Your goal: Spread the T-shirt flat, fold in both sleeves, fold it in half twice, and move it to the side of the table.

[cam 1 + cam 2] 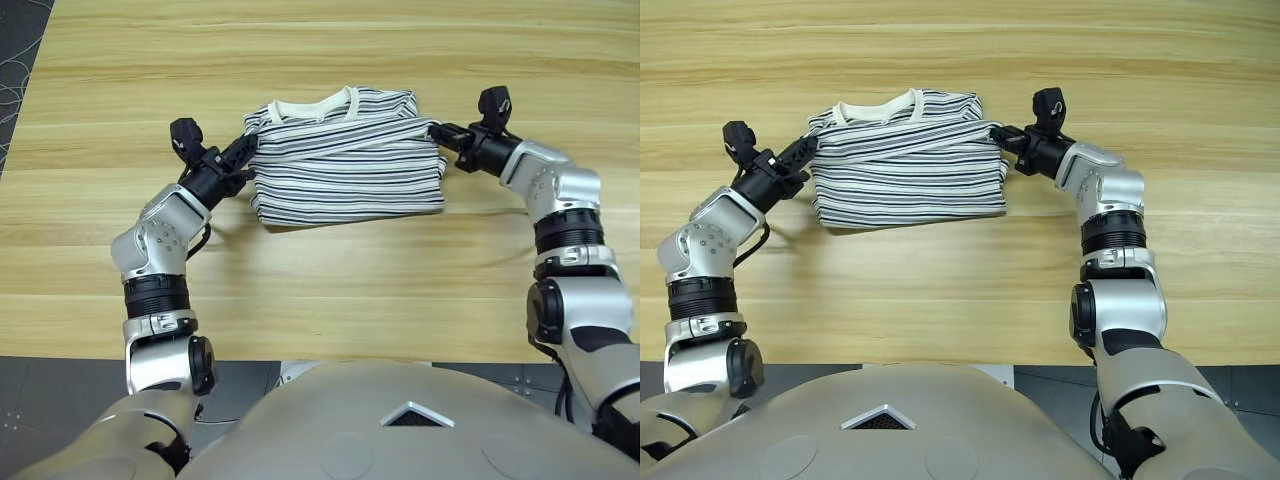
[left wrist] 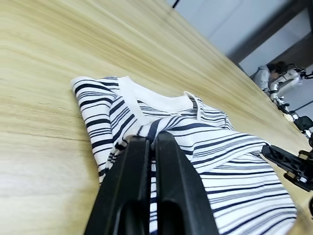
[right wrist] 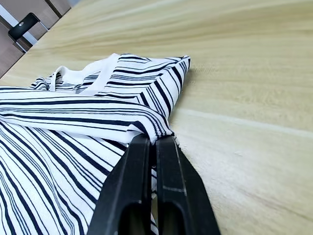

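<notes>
The T-shirt (image 1: 345, 160) lies in a compact folded stack at the middle of the tabletop (image 1: 300, 300). The left claw (image 1: 244, 150) and right claw (image 1: 438, 129) each pinch closed on one of its side edges. A halving fold seems to be in hand. Next, the held layer needs laying down squarely.

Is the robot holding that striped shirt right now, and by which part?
Yes, the folded T-shirt, pinched at both sides: the left gripper is shut on its left edge, the right gripper on its right edge.
</notes>
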Action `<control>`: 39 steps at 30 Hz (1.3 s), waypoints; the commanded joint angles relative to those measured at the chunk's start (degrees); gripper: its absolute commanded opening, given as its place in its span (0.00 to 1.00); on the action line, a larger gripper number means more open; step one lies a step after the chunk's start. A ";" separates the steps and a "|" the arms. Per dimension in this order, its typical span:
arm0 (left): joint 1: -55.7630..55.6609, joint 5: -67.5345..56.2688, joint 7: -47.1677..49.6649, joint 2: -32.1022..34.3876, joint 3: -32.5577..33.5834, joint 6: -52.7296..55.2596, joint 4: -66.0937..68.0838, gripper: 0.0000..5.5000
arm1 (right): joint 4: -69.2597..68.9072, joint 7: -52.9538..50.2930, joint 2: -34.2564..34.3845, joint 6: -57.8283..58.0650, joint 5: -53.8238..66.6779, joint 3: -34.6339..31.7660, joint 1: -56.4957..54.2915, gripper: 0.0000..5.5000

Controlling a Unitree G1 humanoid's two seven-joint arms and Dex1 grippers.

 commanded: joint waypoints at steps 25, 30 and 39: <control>-11.77 7.61 3.16 -5.06 4.71 -10.88 18.82 0.02 | 20.57 -11.38 6.64 -12.06 -7.90 -3.55 -13.83 0.02; -15.00 8.81 2.92 -5.80 5.82 -15.31 24.97 0.02 | 22.82 -10.87 7.88 -15.23 -7.50 -5.36 -15.85 0.02; -16.45 10.50 1.09 -6.70 5.38 -17.15 27.37 0.08 | 25.53 -10.03 8.95 -18.39 -8.32 -5.99 -17.44 0.18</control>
